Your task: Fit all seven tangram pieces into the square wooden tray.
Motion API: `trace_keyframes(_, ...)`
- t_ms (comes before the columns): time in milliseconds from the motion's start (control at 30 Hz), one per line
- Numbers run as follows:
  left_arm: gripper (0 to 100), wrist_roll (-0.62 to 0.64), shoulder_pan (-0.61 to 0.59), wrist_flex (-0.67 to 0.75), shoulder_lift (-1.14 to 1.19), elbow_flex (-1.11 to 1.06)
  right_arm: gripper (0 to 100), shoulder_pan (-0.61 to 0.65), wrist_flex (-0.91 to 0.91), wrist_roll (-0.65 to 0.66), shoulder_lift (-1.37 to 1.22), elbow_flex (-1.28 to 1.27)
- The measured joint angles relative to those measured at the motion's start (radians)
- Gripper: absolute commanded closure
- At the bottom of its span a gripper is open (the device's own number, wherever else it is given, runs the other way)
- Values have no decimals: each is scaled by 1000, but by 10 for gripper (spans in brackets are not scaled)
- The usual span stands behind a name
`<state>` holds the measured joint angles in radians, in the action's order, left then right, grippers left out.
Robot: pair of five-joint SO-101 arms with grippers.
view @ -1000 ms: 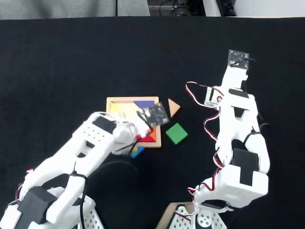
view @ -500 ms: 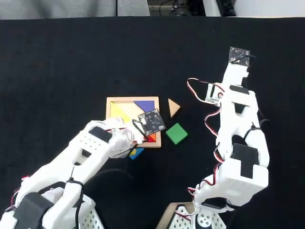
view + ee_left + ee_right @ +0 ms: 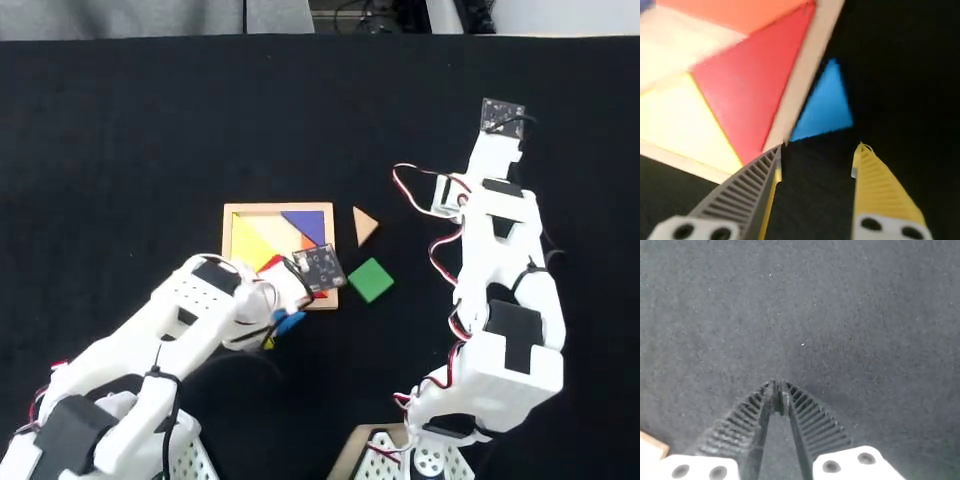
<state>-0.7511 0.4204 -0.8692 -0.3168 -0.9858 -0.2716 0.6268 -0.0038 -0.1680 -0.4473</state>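
The square wooden tray lies near the middle of the black table. Four coloured pieces show inside it: one yellow, one dark blue, one red and one orange. A pale patch between them could be a piece or bare floor; I cannot tell which. The left arm's wrist covers the tray's near left corner.

Three pieces lie outside: a light blue triangle touching the tray's near edge, a green square near its right side, and a tan triangle just beside the rim.

The left gripper stands wide and empty, the light blue triangle just ahead of its tips. The right gripper is pinched together on nothing, over bare table.
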Motion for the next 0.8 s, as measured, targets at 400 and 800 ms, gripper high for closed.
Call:
trace_keyframes(400,764,26,130,-80,-210,20,987,0,0,0,0,0)
trace_keyframes(800,764,-63,127,-80,100,126,987,0,0,0,0,0)
